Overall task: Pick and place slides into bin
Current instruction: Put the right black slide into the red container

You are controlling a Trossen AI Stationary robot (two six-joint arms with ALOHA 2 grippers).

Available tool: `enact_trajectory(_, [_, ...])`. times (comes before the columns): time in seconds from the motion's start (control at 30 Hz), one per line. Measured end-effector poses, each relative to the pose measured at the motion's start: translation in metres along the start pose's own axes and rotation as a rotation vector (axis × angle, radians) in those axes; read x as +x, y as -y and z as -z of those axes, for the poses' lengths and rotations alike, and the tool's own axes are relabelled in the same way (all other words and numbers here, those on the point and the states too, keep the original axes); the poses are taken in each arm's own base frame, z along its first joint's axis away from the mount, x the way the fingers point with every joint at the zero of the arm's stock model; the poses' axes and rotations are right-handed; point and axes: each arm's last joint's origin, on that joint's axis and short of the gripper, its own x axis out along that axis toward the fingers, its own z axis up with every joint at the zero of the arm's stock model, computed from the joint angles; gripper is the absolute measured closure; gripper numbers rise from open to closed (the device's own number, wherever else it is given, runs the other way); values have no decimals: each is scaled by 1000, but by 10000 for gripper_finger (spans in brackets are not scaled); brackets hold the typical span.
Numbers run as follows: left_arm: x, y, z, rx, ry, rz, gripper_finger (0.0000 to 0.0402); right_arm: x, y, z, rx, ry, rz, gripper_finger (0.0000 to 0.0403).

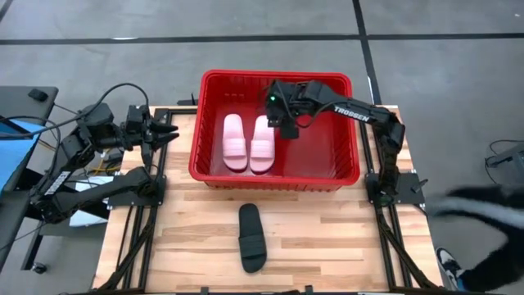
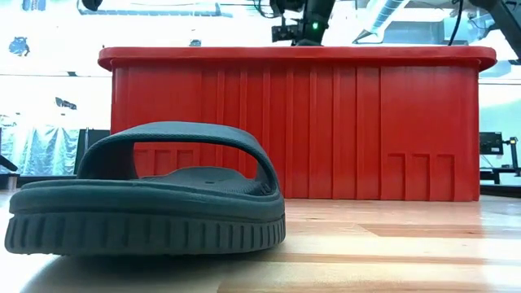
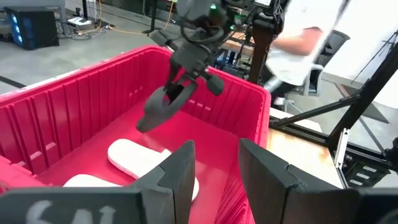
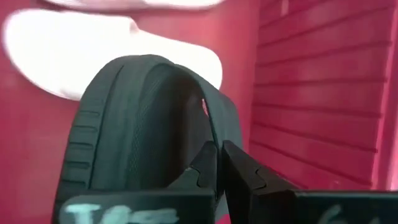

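The red bin (image 1: 278,176) stands at the table's far middle, with two pale pink slides (image 1: 248,143) lying side by side on its floor. My right gripper (image 1: 286,121) is over the bin, shut on a black slide (image 3: 163,104), which also fills the right wrist view (image 4: 137,124). The other black slide (image 1: 252,238) lies sole down on the table near the front edge, and it is close up in the low view (image 2: 146,195). My left gripper (image 1: 168,131) is open and empty, left of the bin. My right gripper pinches the black slide's strap (image 4: 210,127) between its two fingers, near one side of the strap. The fingers come from above, pointing down into the bin. The slide hangs tilted below the fingers (image 3: 186,78), clear of the bin's floor and above the pink slides.
A person (image 1: 483,217) moves past the table's right side and also shows beyond the bin in the left wrist view (image 3: 298,37). Bare wood lies around the black slide on the table. Cables and gear sit off the table's left edge (image 1: 33,123).
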Motion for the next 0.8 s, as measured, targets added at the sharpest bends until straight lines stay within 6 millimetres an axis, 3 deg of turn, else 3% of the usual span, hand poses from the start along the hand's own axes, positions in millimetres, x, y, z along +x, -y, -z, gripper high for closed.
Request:
enact_trajectory(0.27, [0, 0, 1, -5, -11, -2, 287, 35, 10, 14, -2, -34, 35, 403])
enact_trajectory(0.8, [0, 0, 1, -28, -10, -2, 287, 53, 30, 30, 6, -26, 55, 403])
